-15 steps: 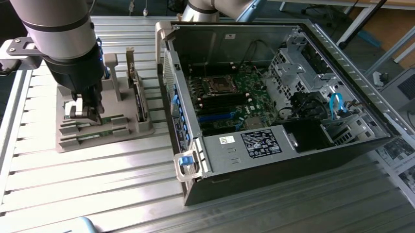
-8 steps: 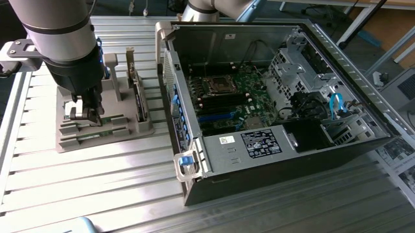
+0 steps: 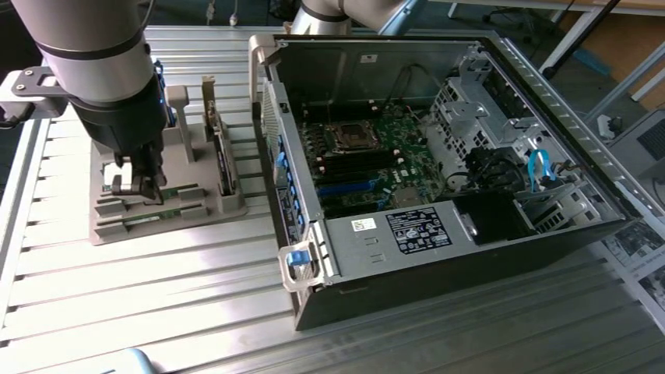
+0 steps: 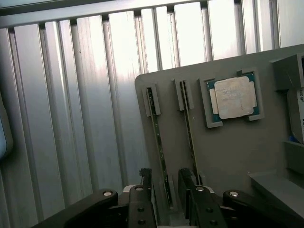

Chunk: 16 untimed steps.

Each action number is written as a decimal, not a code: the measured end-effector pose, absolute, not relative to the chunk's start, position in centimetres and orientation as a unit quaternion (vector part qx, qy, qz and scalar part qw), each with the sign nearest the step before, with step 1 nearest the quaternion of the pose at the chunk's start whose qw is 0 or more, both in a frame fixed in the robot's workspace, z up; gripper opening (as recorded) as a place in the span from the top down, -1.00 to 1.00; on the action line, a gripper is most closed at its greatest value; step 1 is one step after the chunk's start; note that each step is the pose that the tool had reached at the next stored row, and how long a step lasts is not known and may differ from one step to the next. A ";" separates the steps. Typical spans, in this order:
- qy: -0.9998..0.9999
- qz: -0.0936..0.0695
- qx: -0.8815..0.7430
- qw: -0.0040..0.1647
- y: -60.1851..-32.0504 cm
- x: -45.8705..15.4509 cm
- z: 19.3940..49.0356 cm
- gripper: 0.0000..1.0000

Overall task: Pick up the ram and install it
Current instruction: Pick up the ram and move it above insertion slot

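Note:
Two thin green ram sticks stand on edge in slots of the grey holder (image 4: 228, 152), one ram (image 4: 159, 137) beside the other ram (image 4: 189, 128). My gripper (image 4: 166, 187) is open, and its black fingers (image 4: 145, 187) straddle the near end of the first stick without closing on it. In the exterior view the gripper (image 3: 135, 185) points straight down onto the grey holder (image 3: 124, 222), left of the open computer case (image 3: 457, 249).
A square silver processor chip (image 4: 232, 97) lies in a pocket of the holder. A hard drive (image 3: 221, 148) stands upright in the holder. Inside the case the motherboard (image 3: 364, 156) lies exposed, with cables and drive cages at the exterior view's right. Everything rests on a ribbed metal table (image 3: 156, 296).

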<state>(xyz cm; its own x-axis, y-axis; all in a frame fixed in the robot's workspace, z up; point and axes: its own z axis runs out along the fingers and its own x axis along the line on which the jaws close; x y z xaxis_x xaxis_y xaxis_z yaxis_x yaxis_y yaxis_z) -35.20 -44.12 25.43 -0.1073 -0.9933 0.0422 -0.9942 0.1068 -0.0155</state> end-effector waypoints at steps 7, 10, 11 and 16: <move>-0.741 0.020 0.671 0.010 -44.2 -35.4 25.2 0.28; -0.738 0.020 0.674 0.010 -44.3 -35.5 25.1 0.28; -0.737 0.020 0.675 0.010 -44.3 -35.5 25.0 0.28; -0.732 0.020 0.681 0.010 -44.4 -35.5 24.9 0.28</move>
